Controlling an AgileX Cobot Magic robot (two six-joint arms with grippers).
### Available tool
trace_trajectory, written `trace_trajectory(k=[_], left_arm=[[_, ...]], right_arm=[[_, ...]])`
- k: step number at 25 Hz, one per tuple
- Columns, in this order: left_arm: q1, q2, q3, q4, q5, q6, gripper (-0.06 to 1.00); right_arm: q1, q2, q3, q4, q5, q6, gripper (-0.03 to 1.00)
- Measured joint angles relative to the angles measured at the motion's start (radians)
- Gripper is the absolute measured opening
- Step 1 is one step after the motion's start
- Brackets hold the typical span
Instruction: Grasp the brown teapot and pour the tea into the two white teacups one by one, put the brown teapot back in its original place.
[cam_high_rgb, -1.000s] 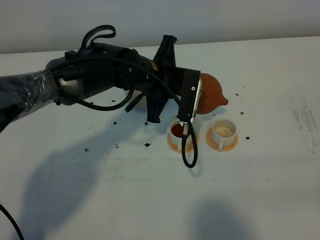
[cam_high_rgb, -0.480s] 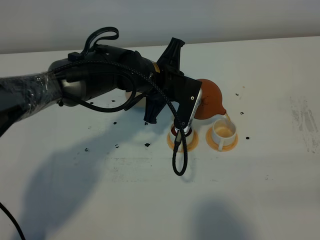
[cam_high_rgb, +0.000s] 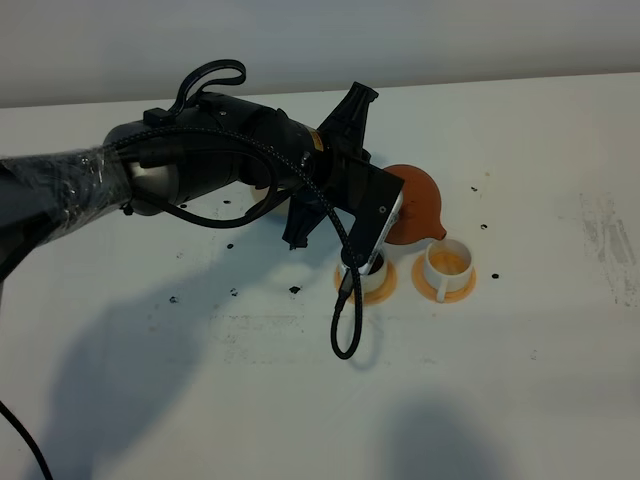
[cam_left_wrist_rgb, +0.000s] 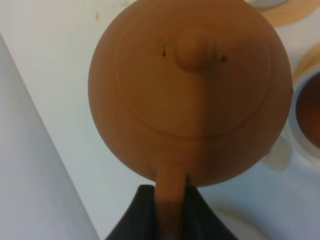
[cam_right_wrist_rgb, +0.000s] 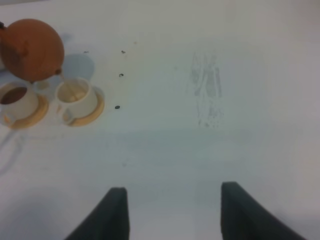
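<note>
Okay, your left claw is clamped tight on the loop handle of the brown teapot, one dark finger on each side of the handle. In the high view the wrist block hides the claw itself. The teapot is lifted off the counter and tipped spout-down. Its knobbed lid is on.

The spout hangs right over the far rim of the right teacup; touching or not, you can't tell. That cup has pale amber liquid inside. The left teacup sits just beside it, half hidden by the wrist block, and holds dark reddish tea. Each cup stands on its own orange saucer.

Both cups sit side by side near the middle of the counter, well in from its far edge. A black cable loop hangs off the left arm in front of the left teacup. Small dark specks dot the counter around the cups.

Your right claw is spread wide with nothing in it. It's over bare counter, well apart from the cups.
</note>
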Motion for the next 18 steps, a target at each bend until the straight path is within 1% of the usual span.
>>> trace_trajectory(k=[10, 18], left_arm=[[0.0, 0.0, 0.0, 0.059, -0.011, 0.003, 0.09], [0.0, 0.0, 0.0, 0.098, -0.041, 0.003, 0.09]], right_arm=[[0.0, 0.0, 0.0, 0.0, 0.0, 0.0, 0.42], [0.0, 0.0, 0.0, 0.0, 0.0, 0.0, 0.42]])
